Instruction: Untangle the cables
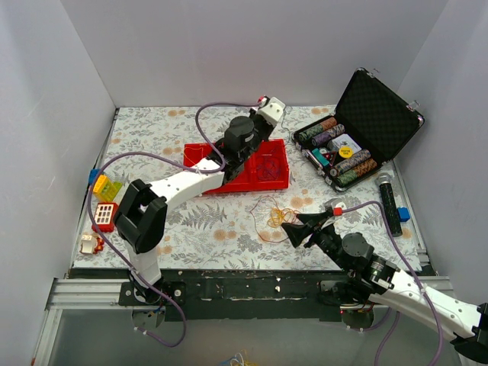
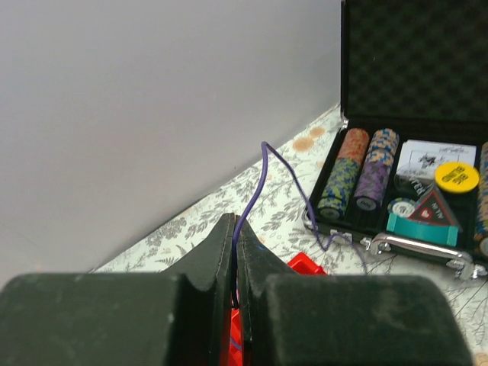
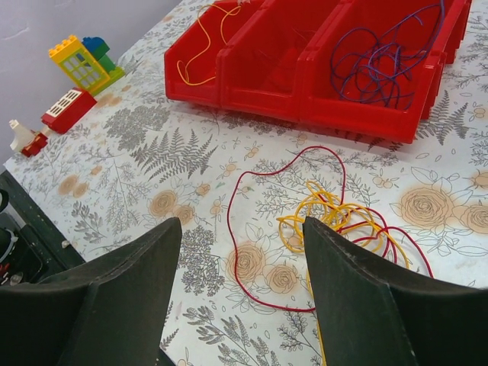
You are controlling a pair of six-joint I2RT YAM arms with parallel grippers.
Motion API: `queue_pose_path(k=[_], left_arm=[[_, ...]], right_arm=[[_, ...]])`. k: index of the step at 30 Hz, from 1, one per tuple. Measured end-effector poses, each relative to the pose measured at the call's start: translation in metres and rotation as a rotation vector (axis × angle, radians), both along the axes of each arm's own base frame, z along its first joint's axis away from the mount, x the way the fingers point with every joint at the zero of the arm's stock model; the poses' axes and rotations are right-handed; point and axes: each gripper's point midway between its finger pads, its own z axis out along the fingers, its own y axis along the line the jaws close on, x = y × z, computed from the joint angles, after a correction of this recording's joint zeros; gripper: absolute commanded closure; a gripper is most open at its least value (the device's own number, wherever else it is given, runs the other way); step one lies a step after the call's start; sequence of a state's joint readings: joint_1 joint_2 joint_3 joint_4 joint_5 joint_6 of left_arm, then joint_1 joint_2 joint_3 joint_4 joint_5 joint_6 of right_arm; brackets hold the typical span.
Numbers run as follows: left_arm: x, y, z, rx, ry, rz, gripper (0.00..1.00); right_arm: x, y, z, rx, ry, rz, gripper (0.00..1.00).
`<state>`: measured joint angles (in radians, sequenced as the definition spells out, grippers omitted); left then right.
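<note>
On the floral mat a tangle of cables lies loose: a yellow cable (image 3: 328, 217) (image 1: 276, 217) knotted with a red cable (image 3: 242, 229). My right gripper (image 3: 242, 223) (image 1: 293, 226) stands open just in front of it, with the red loop between its fingers and nothing held. My left gripper (image 2: 235, 229) (image 1: 276, 114) is up over the far right corner of the red bin (image 1: 284, 181), shut on a thin purple cable (image 2: 259, 171) that arcs up and trails down toward the case. More purple cable (image 3: 381, 61) fills the bin's right compartment. An orange one (image 3: 194, 49) lies in the left compartment.
An open black case of poker chips (image 1: 358, 145) (image 2: 396, 183) stands at the back right. A black cylinder (image 1: 389, 202) and a blue piece (image 1: 402, 214) lie near the right edge. Toy blocks (image 1: 104, 187) (image 3: 80, 61) and a red-white toy (image 1: 104, 216) sit at the left edge.
</note>
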<state>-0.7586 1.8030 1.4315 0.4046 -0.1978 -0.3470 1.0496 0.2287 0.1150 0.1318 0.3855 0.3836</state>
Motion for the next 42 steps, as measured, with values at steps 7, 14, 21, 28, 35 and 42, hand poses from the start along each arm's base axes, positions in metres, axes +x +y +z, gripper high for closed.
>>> queue_pose_path(k=[7,14,21,28,35,42], left_arm=[[0.012,0.003,-0.029,0.084,-0.020,0.042,1.00],[0.012,0.018,-0.063,0.239,-0.096,0.056,1.00],[0.015,0.026,-0.079,0.317,-0.114,0.015,1.00],[0.005,-0.006,-0.102,0.311,0.028,-0.175,1.00],[-0.005,-0.024,-0.129,0.193,0.265,-0.237,1.00],[-0.007,-0.011,-0.160,0.101,0.460,-0.151,1.00]], right_arm=[[-0.001,-0.004,0.001,0.026,0.017,-0.017,0.28],[0.000,-0.008,-0.002,0.022,0.031,-0.033,0.28],[-0.001,-0.011,-0.003,0.030,0.042,-0.042,0.30],[0.000,-0.017,-0.009,0.020,0.057,-0.069,0.30],[0.000,-0.021,-0.014,0.012,0.078,-0.086,0.31],[0.000,-0.022,-0.015,0.016,0.086,-0.090,0.31]])
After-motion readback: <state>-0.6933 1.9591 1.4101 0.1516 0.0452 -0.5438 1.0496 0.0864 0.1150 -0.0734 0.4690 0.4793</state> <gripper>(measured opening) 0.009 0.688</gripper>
